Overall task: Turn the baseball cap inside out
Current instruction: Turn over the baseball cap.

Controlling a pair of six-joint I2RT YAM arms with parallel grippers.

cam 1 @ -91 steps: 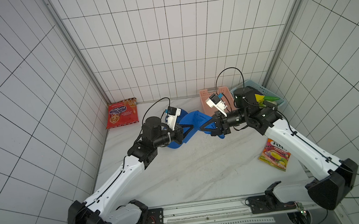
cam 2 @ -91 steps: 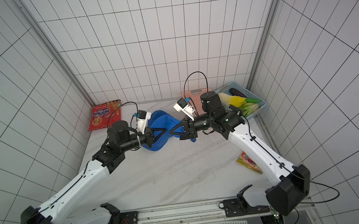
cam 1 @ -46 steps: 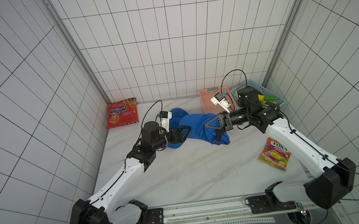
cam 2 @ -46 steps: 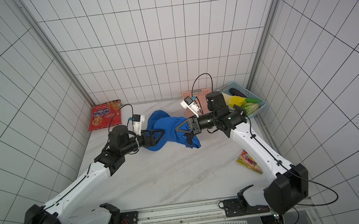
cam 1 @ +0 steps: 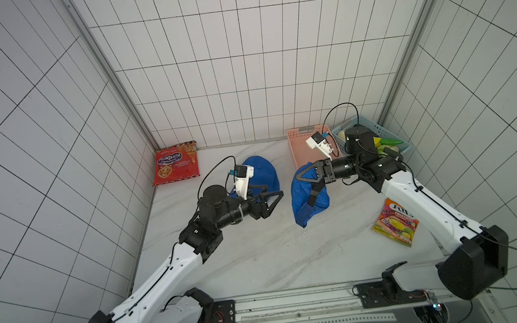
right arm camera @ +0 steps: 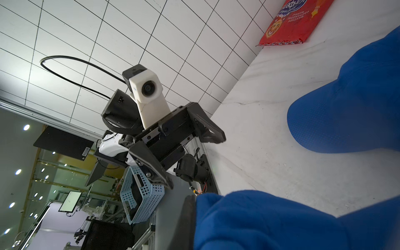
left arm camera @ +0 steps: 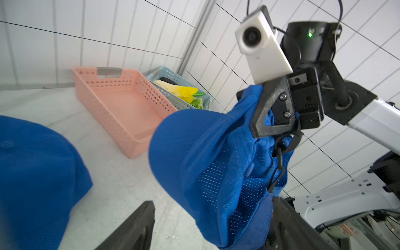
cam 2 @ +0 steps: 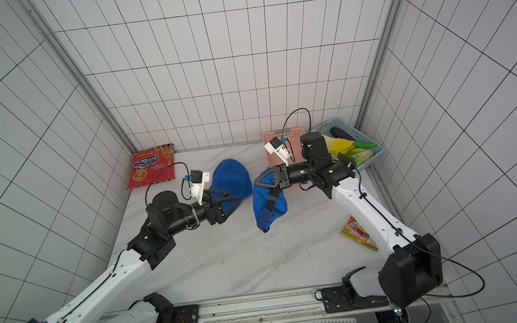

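Top views, front to back.

1. Aluminium rail (cam 1: 301,299) along the near edge, then the white marble-patterned tabletop (cam 1: 262,259).
2. Flat yellow-and-orange sweet packet with fruit print (cam 1: 395,223): lies on the right side of the tabletop, well apart from the other goods.
3. Left hand (cam 1: 274,191): jaws spread, holding nothing.
4. Blue mesh-fabric baseball cap (cam 1: 302,205): bunched and pinched at its upper edge by the right hand (cam 1: 299,179), whose jaws are clamped on the cloth. It hangs over the middle of the tabletop with its black strap (cam 1: 315,195) dangling. Whether its lowest fold touches the surface cannot be told.
5. Second blue baseball cap (cam 1: 261,172): lies on the tabletop beyond the left hand.
6. Pink perforated plastic basket (cam 1: 297,145): stands at the back wall. Its bare pink floor shows in the left wrist view.
7. Light-blue perforated plastic basket (cam 2: 372,158): stands in the back right corner, just beside the pink one. It holds a yellow piece (cam 2: 338,151), a pale green leafy piece (cam 2: 360,156), a green pod (cam 2: 365,144) and a dark purple piece (cam 2: 340,132).
8. Red foil biscuit bag (cam 1: 175,163): stands at the back wall on the left.

Change: a second ago both hands gripped the cap, stretched between them. The left hand has since let go and drawn back, and the cap droops from the right hand alone.
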